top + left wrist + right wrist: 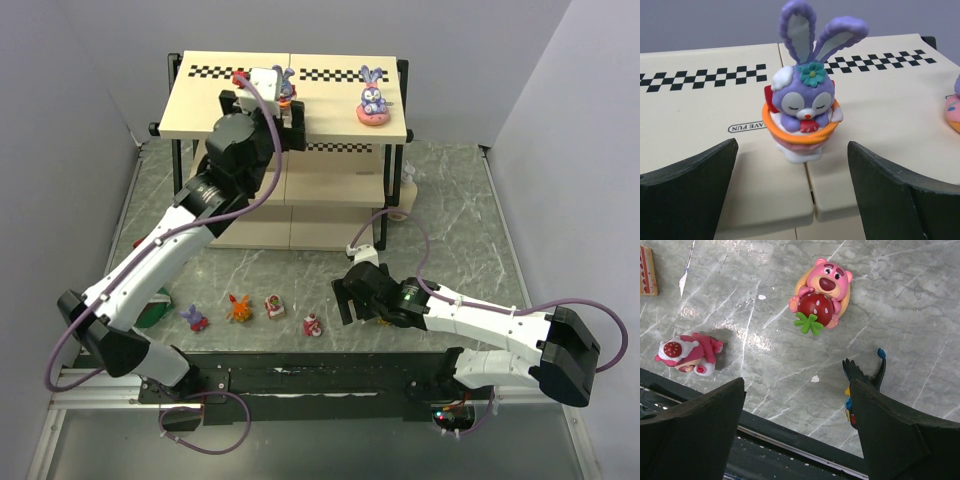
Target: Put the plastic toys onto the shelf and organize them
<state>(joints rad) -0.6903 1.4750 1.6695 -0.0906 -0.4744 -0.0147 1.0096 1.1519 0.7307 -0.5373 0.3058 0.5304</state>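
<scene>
The bunny [802,107] in the orange cup is standing upright on the top board of the shelf [700,115], close to the seam between the two boards and in front of the checker strip. A second bunny [374,100] is sitting on a pink ring further along the same board, well apart from it.

Your left end effector [792,150] is hanging just in front of the first bunny with its fingers [695,185] spread wide. They are flanking the toy's base on both sides, touching nothing and gripping nothing. You are, by the look of it, finishing the placing step for this toy. The next move calls for backing straight away from the shelf, keeping both fingers off the cup and the tall ears so the bunny is not tipped.

Down on the worktop [900,305], other toys are waiting. Your right end effector [797,385] is hovering over them, opened wide and carrying nothing. The pink bear [821,292] hugging a strawberry is lying face up beyond the fingers. A pink figure [687,354] is lying on its side off to the left, and the dark winged toy [860,382] is peeking out right beside the right-hand finger. A third bunny [193,318] and the orange spiky creature [239,308] are standing further left.
</scene>
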